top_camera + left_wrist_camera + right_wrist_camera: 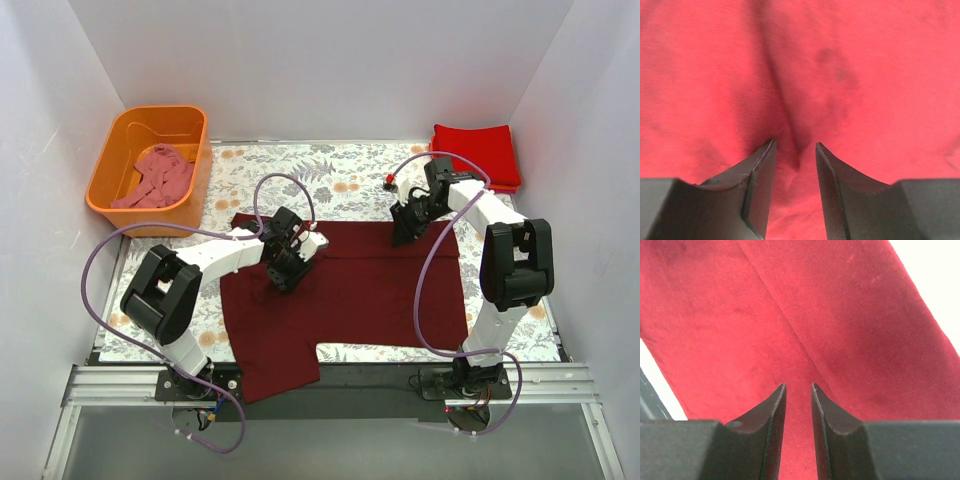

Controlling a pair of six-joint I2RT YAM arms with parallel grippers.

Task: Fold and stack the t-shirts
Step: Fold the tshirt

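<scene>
I see the dark maroon t-shirt (pixel 350 290) spread flat across the table (pixel 340 180). My right pincer (pixel 403 238) is parted above it, holding nothing. The left pincer (pixel 278 280), barely parted, straddles a pleat; I can't tell if it grips.

Lab robot cell, plain white partition walls (pixel 300 70), aluminium frame rails (pixel 340 384), floral table mat (pixel 350 180)
</scene>
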